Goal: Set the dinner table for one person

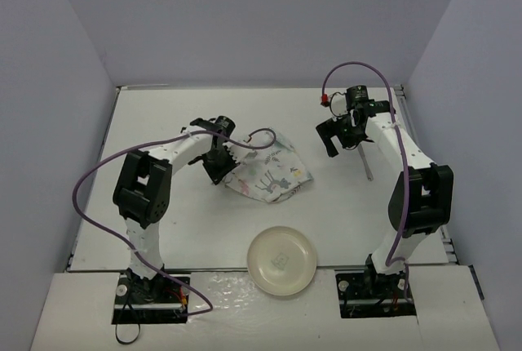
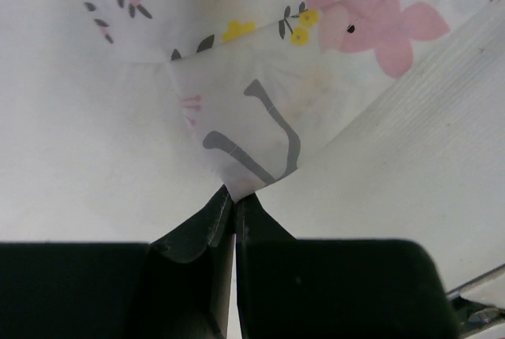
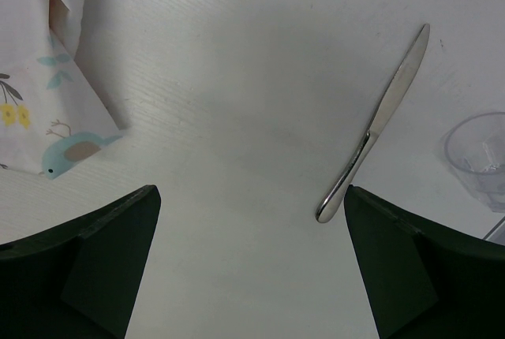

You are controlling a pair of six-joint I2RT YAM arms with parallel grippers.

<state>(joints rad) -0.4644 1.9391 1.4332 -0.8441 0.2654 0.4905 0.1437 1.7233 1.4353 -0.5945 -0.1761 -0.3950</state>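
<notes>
Left gripper clenched on corner of crumpled animal-print cloth placemat, frame centre. Right gripper spread wide, flat white matte dinner table showing between its fingers; silver metal knife upper right.

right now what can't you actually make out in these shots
Clear cup: right wrist view, cut off by the right edge.
Knife: top view, too small to show detail.
Placemat: top view, folded over itself, hiding part of its print.
</notes>
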